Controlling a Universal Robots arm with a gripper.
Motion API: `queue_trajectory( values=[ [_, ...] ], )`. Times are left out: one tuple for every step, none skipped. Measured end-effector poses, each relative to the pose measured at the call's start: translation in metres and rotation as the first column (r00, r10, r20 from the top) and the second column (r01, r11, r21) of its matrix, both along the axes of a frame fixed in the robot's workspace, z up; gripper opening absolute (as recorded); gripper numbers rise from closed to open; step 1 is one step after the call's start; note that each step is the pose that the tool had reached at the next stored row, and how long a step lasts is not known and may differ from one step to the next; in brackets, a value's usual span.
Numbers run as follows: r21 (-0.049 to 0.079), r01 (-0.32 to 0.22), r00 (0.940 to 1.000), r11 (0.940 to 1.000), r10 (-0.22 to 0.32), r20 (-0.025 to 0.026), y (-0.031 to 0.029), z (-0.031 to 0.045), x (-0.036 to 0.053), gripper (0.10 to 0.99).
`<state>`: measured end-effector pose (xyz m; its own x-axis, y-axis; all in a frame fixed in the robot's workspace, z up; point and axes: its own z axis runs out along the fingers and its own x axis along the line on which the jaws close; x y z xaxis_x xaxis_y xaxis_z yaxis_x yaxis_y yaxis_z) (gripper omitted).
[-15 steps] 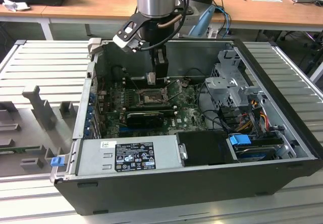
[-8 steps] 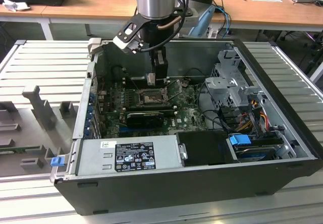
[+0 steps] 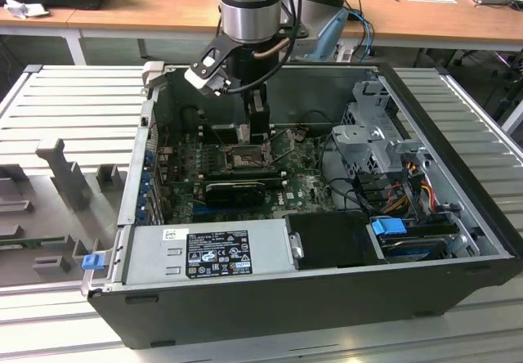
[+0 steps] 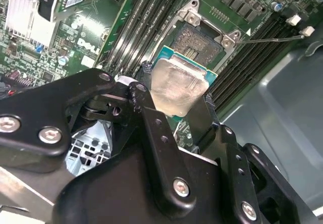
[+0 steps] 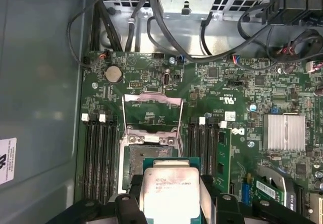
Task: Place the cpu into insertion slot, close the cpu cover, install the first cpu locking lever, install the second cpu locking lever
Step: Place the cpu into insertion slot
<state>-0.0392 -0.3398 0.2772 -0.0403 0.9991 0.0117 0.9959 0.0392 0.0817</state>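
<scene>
My gripper (image 5: 170,196) is shut on the cpu (image 5: 169,186), a small square chip with a silver-grey top and green rim, pinched by its edges between two black fingers (image 4: 151,115). The chip hangs just above the insertion slot (image 5: 144,158), whose dark pin field (image 4: 204,37) is partly visible past it. The cpu cover (image 5: 153,99), a thin metal frame, stands swung open on the far side of the slot. A thin locking lever (image 4: 267,39) sticks out beside the socket. In the exterior view the gripper (image 3: 257,126) reaches down into the case over the slot (image 3: 243,157).
The green motherboard (image 3: 302,187) lies inside an open black computer case (image 3: 458,240). Black memory slots (image 5: 98,158) flank the socket on both sides. A long black card (image 3: 233,190), the grey power supply (image 3: 208,253), a drive cage (image 3: 376,134) and cable bundles (image 3: 392,191) crowd around it.
</scene>
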Motion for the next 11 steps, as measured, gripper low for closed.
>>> queue_trajectory(
  values=[
    [0.000, 0.000, 1.0000, 1.0000, 0.000, 0.0001, 0.0004, -0.0019, -0.0001, 0.525],
    [0.000, 0.000, 1.0000, 1.0000, 0.000, 0.0001, 0.0010, -0.0035, -0.0001, 0.525],
    [0.000, 0.000, 1.0000, 1.0000, 0.000, 0.0001, 0.0021, -0.0070, 0.0000, 0.525],
    [0.000, 0.000, 1.0000, 1.0000, 0.000, 0.0001, 0.0030, -0.0116, 0.0000, 0.525],
    [0.000, 0.000, 1.0000, 1.0000, 0.000, 0.0000, 0.0032, -0.0140, -0.0001, 0.525],
    [0.000, 0.000, 1.0000, 1.0000, 0.000, 0.0001, 0.0033, -0.0157, -0.0002, 0.525],
    [0.000, 0.000, 1.0000, 1.0000, 0.000, 0.0001, 0.0037, -0.0190, -0.0004, 0.525],
    [0.000, 0.000, 1.0000, 1.0000, 0.000, 0.0000, 0.0046, -0.0230, -0.0005, 0.525],
    [0.000, 0.000, 1.0000, 1.0000, 0.000, 0.0000, 0.0067, -0.0270, -0.0004, 0.525],
    [0.000, 0.000, 1.0000, 1.0000, 0.000, 0.0001, 0.0076, -0.0300, -0.0004, 0.525],
    [0.000, 0.005, 1.0000, 1.0000, -0.005, 0.0001, 0.0082, -0.0334, -0.0004, 0.525]
  ],
)
